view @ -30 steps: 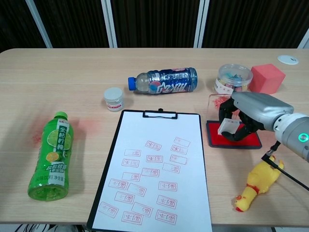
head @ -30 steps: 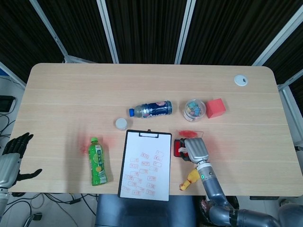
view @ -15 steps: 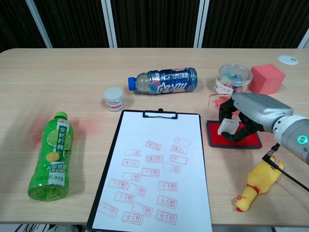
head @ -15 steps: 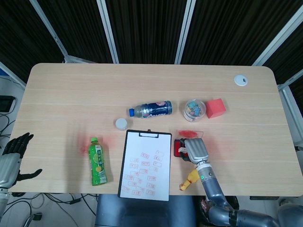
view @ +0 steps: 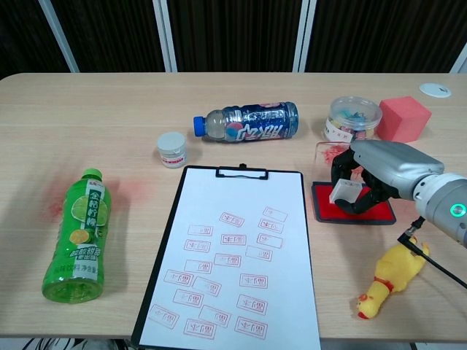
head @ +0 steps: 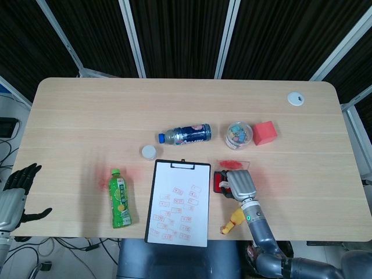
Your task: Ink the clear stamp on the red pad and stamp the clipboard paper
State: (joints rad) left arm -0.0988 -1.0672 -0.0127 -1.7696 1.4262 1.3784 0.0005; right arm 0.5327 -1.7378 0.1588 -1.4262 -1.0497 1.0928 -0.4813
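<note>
Your right hand [view: 379, 175] grips the clear stamp [view: 344, 191], which sits over the red pad [view: 354, 208] just right of the clipboard paper [view: 237, 255]. Stamp's prob. light, rigid, slick acrylic, so keep fingers on its side faces, base level. Left hand [head: 16, 192] hangs released, off the bench edge [head: 35, 145].

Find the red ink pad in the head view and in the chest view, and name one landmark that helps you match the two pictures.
Head view: red ink pad lies lower centre-right, mostly hidden under the right robot hand.
Chest view: it lies at the right, beside the clipboard, under the same robot hand.
Shared landmark: the red cube, farther back on the table.
</note>
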